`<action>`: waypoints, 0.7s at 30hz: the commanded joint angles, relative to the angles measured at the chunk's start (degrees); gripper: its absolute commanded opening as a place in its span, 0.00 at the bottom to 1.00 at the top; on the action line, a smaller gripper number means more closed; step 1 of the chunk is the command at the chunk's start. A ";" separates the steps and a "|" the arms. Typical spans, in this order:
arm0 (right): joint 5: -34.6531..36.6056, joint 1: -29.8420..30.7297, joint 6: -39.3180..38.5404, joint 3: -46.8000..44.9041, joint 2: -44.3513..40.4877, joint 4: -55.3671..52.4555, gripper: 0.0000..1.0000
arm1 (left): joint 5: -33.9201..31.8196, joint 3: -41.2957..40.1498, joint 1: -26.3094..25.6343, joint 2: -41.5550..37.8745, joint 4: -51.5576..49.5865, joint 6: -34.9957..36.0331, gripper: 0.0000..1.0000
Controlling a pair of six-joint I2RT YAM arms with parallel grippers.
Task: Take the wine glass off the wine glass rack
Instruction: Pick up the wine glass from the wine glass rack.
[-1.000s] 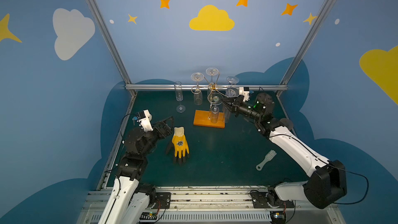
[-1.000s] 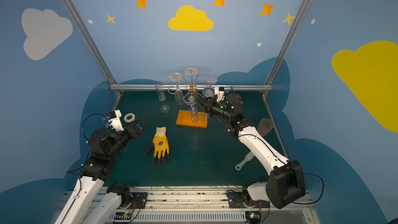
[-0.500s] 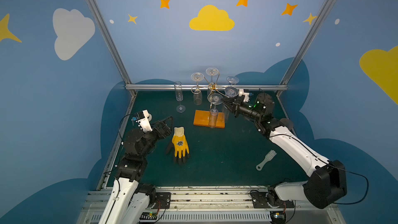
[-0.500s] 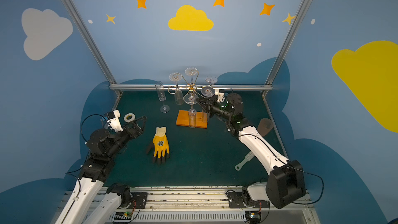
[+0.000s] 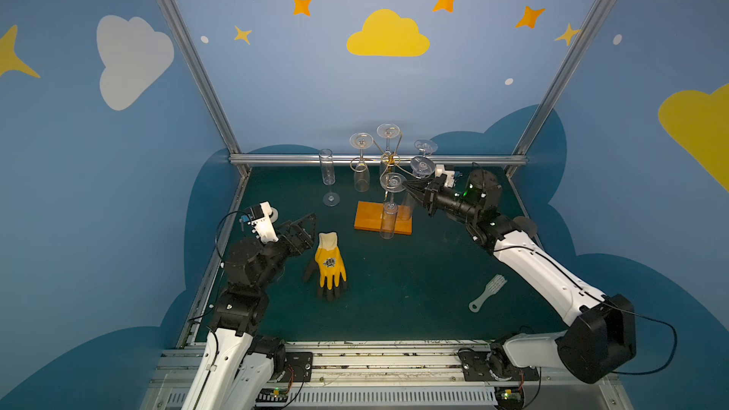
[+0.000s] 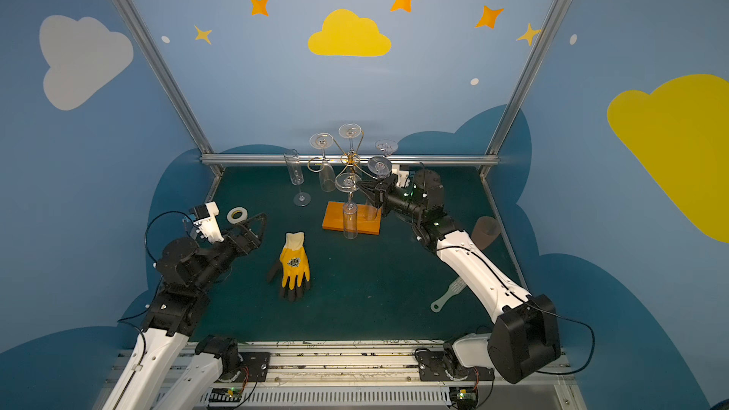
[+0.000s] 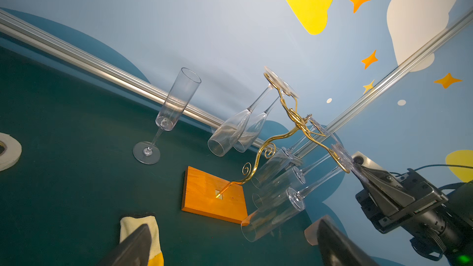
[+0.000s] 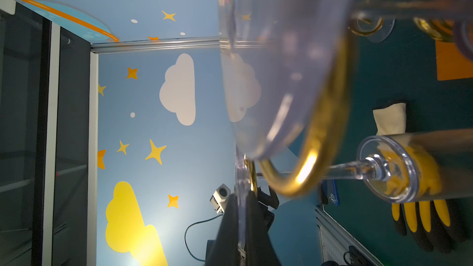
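Right fingers (image 7: pixel 376 182) pinch the foot of the wine glass (image 5: pixel 389 218) hanging bowl-down at centre; left fingers (image 7: pixel 133 248) spread, farther away.

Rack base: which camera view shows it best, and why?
Left wrist: the base is near, almost whole, post joint visible. Both top views show it small, partly behind hanging glasses. Right wrist shows one blurred corner.

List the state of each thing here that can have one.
Gold wire wine glass rack on orange wooden base, upright, partly loaded.
Clear glass flute, standing upright, off the rack.
Hanging clear wine glass, upside down on its arm, foot gripped.
Right gripper, jaws shut on that foot.
Left gripper, jaws open, empty.
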 commanded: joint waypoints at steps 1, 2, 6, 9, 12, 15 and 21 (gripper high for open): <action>0.14 0.66 -0.69 1.99 -2.02 -0.35 0.00 | 0.10 -0.31 0.02 -0.40 -0.30 0.99 0.99; 0.23 0.76 -0.68 2.02 -2.12 -0.34 0.00 | 0.17 -0.31 -0.03 -0.37 -0.22 1.04 0.99; 0.64 1.07 -0.72 2.07 -2.40 0.00 0.00 | 0.39 -0.16 -0.01 -0.51 -0.25 1.13 0.99; 0.76 1.16 -0.71 2.47 -2.51 0.00 0.00 | 0.37 -0.16 0.01 -0.60 -0.39 1.27 0.99; 0.85 1.33 -0.91 2.97 -2.57 -0.17 0.00 | 0.32 -0.21 -0.01 -0.72 -0.60 1.34 0.99; 1.24 1.46 -1.13 3.59 -2.52 -0.26 0.00 | 0.27 -0.19 0.00 -1.01 -0.67 1.62 0.99; 1.38 1.85 -1.19 4.81 -2.22 -0.03 0.00 | 0.07 -0.05 0.01 -1.57 -1.12 2.01 0.99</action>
